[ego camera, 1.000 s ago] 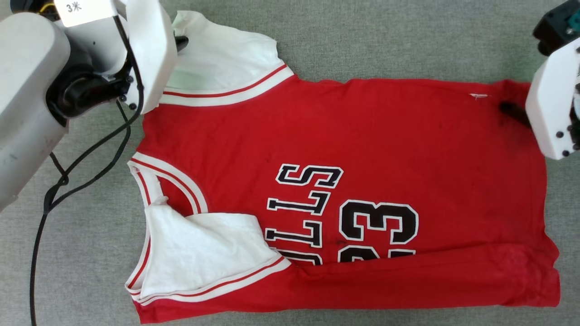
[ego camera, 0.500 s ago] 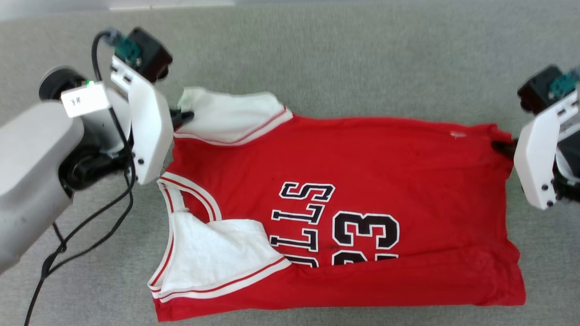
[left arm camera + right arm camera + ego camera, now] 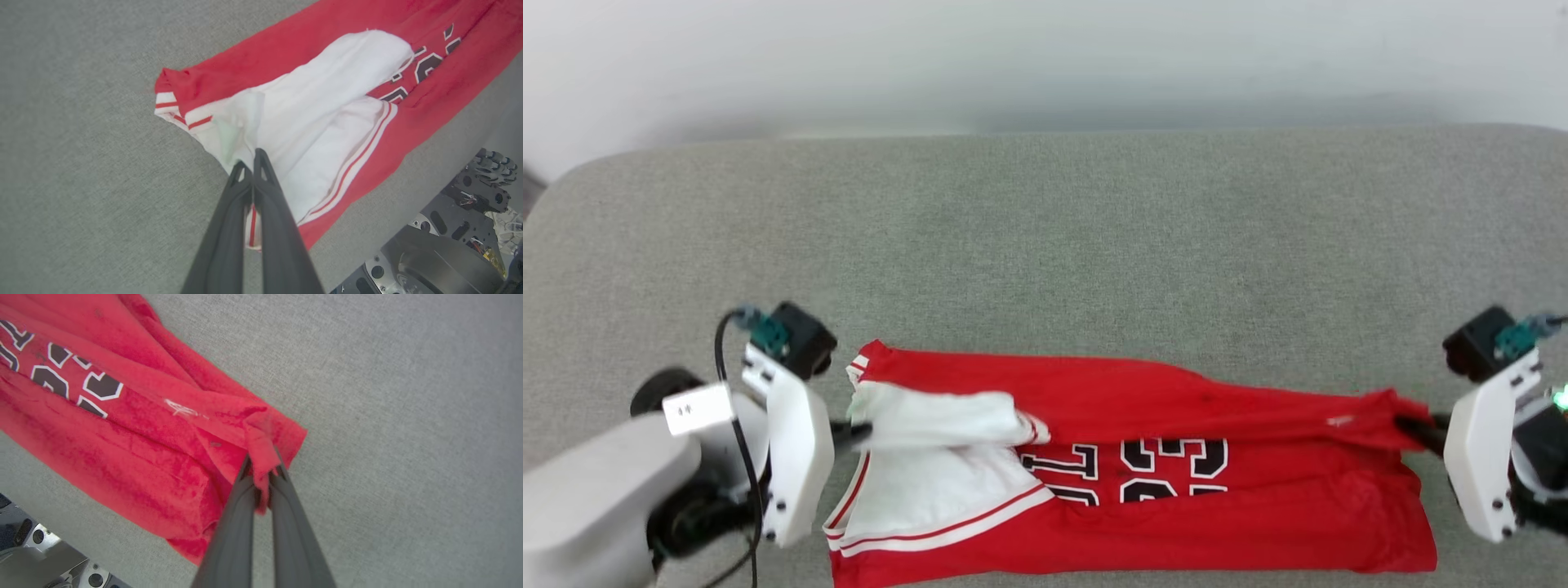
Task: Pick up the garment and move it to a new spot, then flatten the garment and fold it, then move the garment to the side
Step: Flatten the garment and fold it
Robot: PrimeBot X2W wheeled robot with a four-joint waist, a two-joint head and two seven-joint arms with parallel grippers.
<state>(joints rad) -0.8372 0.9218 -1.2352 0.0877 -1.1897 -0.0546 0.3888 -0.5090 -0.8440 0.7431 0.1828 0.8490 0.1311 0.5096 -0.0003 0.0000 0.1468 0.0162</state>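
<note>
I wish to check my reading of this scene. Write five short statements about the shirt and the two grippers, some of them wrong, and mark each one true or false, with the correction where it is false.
1. The left gripper is shut on a white sleeve of the garment. True.
2. The right gripper is open and clear of the garment. False: it is shut on a red edge of it.
3. The surface under the garment is grey. True.
4. The lettering on the garment is yellow. False: it is black with a white outline.
5. The garment lies spread flat, with its whole number in view. False: a red fold covers part of the number.
</note>
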